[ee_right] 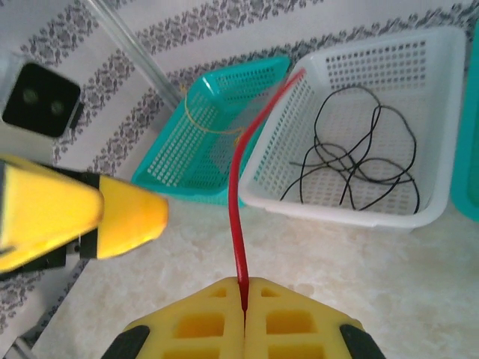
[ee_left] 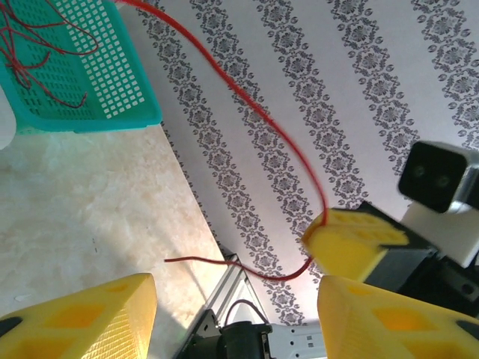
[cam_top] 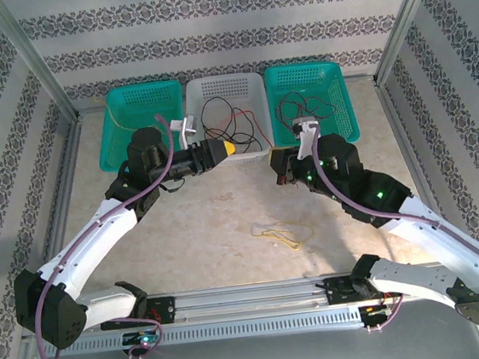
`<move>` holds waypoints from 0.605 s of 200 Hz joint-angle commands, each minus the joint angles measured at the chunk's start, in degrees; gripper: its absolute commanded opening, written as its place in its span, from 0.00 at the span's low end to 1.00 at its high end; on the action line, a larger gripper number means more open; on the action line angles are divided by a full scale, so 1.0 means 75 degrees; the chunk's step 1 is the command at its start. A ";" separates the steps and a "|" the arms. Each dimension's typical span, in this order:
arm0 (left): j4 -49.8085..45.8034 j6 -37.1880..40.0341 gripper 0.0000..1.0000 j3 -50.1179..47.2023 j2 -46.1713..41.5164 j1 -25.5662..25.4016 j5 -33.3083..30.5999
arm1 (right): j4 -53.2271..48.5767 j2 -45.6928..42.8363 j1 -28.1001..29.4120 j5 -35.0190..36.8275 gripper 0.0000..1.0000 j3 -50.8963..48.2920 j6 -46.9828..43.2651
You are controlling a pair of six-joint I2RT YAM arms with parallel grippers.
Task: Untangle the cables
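We found black cables (ee_right: 340, 166) sorted into the white basket (ee_right: 337, 209). A yellow cable (cam_top: 273, 234) lay unsorted on the table (cam_top: 210, 225). The right gripper (ee_right: 245, 299) pinched a red cable (ee_right: 236, 224). The left gripper (ee_left: 236, 314) stood open and empty.

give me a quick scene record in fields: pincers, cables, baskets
left pincer: open, fingers wide apart
right pincer: shut on the red cable
red cable: rises from the right pincer toward the white basket's corner
white basket: black cables inside
table: loose yellow cable lying in front of the baskets
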 commanded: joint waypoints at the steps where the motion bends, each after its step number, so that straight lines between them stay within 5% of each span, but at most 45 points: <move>1: -0.0192 0.0250 0.59 0.0081 -0.0172 0.0053 -0.0090 | -0.0149 0.0012 -0.0297 0.0148 0.00 0.0541 -0.0345; 121: -0.1453 0.1115 0.61 0.0002 -0.0876 0.0049 -0.0362 | -0.1446 0.2997 -0.3834 -0.0856 0.00 0.4190 -0.1733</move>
